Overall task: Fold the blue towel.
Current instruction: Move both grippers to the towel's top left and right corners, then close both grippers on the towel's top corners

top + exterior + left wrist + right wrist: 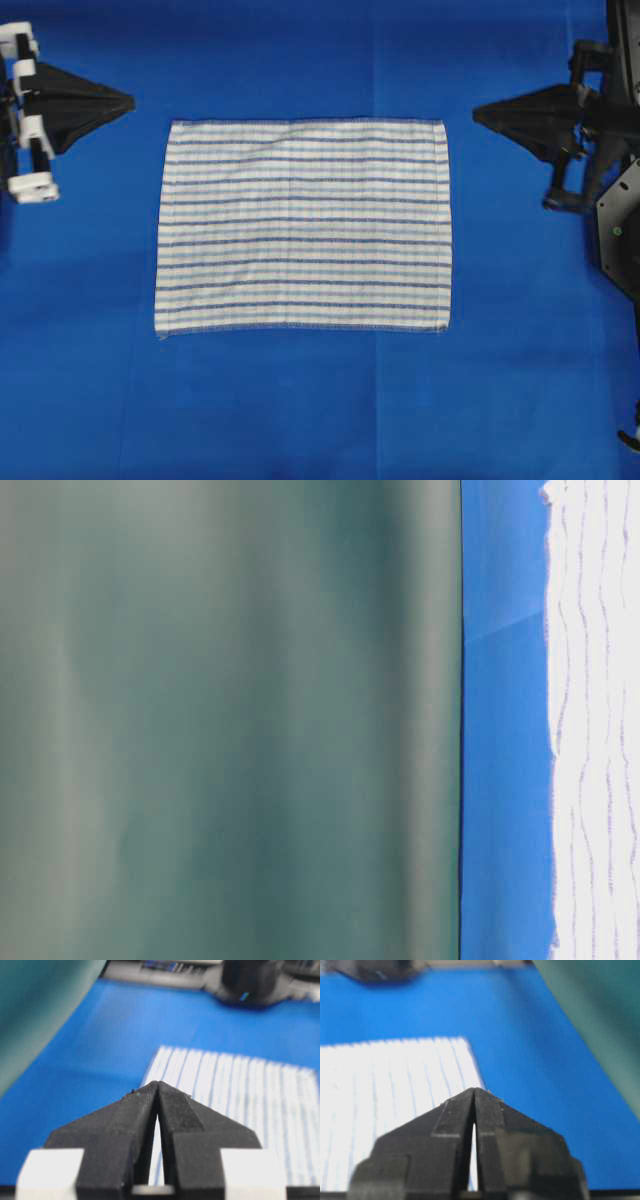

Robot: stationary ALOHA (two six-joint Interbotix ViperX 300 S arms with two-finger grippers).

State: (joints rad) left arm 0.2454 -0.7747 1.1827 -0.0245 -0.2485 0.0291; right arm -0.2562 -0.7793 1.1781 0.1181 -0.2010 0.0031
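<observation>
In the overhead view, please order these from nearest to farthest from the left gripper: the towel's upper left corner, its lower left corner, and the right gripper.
From the left gripper, shut at the left edge:
1. Upper left corner of the blue towel, just right of and below its tip.
2. Lower left corner, further down the same side.
3. Right gripper, across the towel at the right.

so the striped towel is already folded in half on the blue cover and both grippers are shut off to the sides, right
Not quite. The striped towel is not folded; the overhead view shows it spread flat in a single layer on the blue cover. The rest holds: the left gripper and the right gripper are shut, one off each side of it.
</observation>
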